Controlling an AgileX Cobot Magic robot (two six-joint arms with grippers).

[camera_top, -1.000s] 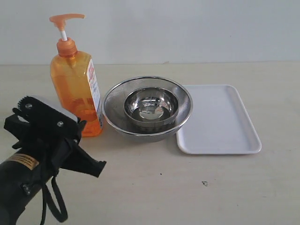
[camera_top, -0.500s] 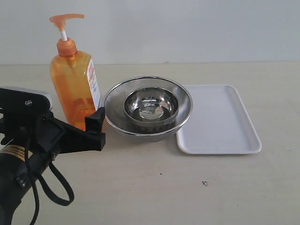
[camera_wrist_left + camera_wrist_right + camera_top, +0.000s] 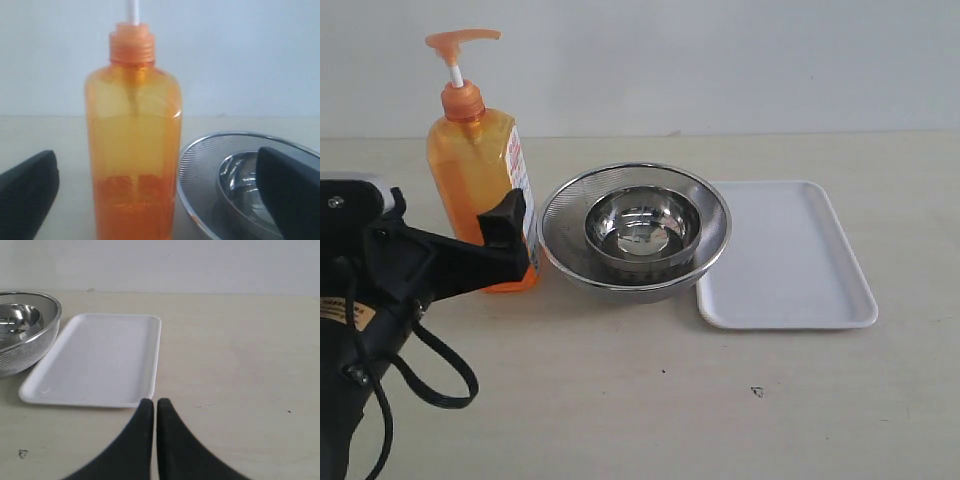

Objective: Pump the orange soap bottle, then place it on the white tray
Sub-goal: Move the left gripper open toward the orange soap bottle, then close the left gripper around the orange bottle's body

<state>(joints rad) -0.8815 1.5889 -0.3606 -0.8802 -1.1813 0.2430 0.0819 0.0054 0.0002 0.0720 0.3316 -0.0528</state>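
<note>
Pale surface (image 3: pixel 650 400), plain white wall behind. My left hand (image 3: pixel 157 165) is spread wide with the soap bottle (image 3: pixel 480 190) standing upright between its fingers (image 3: pixel 30 195). I see no contact on either side yet. My right hand (image 3: pixel 154 410) is pinched closed on nothing, with the tray (image 3: pixel 100 360) just ahead of its tips.

Handling, my read: thin plastic walls that will flex under squeeze, and smooth flat faces that are likely slippery. It's tall and narrow, so tippy when the pump head (image 3: pixel 463 40) gets pushed. I'd clamp across the flat faces at mid-body, below the shoulder and clear of the stem.

Contents: the bottle is translucent orange and the fill level is hard to read, so assume some weight. Two steel bowls (image 3: pixel 635 230), small one nested in the big one, sit just past the far side of my left hand. Both look empty, and the tray is bare.
</note>
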